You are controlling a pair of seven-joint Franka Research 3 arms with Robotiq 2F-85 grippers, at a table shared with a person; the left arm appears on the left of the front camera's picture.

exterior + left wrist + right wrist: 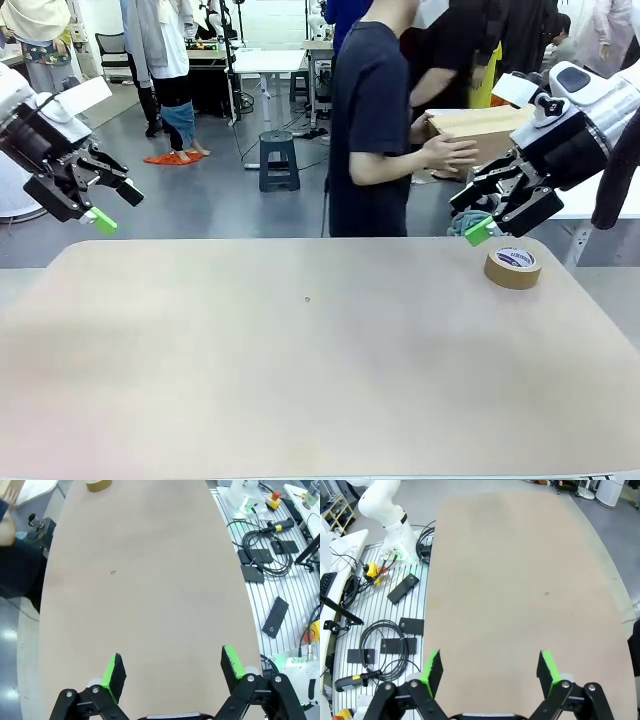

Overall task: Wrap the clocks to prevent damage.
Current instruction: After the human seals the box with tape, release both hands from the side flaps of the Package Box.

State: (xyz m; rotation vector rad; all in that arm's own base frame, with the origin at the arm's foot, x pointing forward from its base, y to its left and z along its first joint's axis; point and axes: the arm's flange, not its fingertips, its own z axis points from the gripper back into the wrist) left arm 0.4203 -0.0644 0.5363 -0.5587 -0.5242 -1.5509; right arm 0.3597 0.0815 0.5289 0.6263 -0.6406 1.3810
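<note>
Tan and bare over most of its top, the table point(300, 380) has a person point(370, 120) holding a cardboard box point(480, 130) beyond its far edge, both grippers, left point(112, 208) and right point(470, 215), raised with jaws spread wide (holding nothing), and a roll of brown tape point(513, 267) near its far right corner.

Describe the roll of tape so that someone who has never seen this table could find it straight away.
Start from the wide beige table and go to its far corner on the robot's right, just below the raised right gripper. There lies a roll of tape, flat on its side. It is a squat brown ring with a white printed core, and no other loose object lies near it.
</note>
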